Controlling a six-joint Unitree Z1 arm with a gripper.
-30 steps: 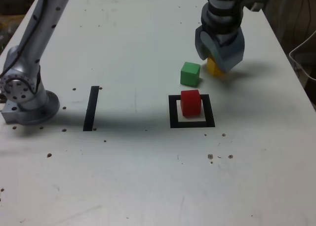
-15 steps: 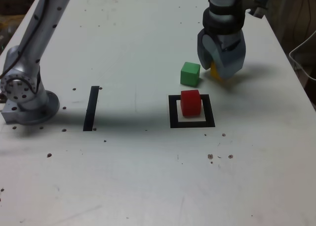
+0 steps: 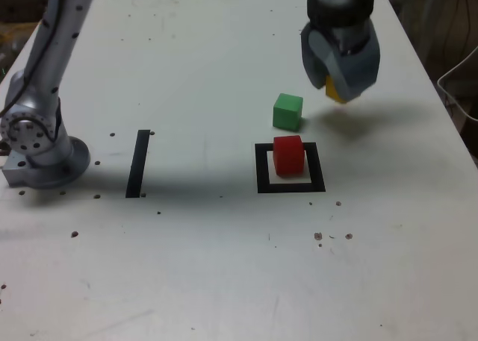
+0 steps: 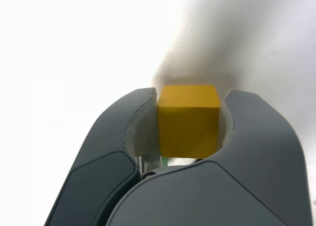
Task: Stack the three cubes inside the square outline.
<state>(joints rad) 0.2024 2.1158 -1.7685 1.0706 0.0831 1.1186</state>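
The gripper grips the rigid-looking, probably light yellow cube by 2 opposite faces, at 3 and 9 o'clock.

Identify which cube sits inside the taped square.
The red cube: it alone stands within the black tape square; green and yellow are outside it.

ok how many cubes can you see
3. The red cube stands inside the square outline, the green cube is on the table just behind it, and the yellow cube is held between the jaws of the gripper.
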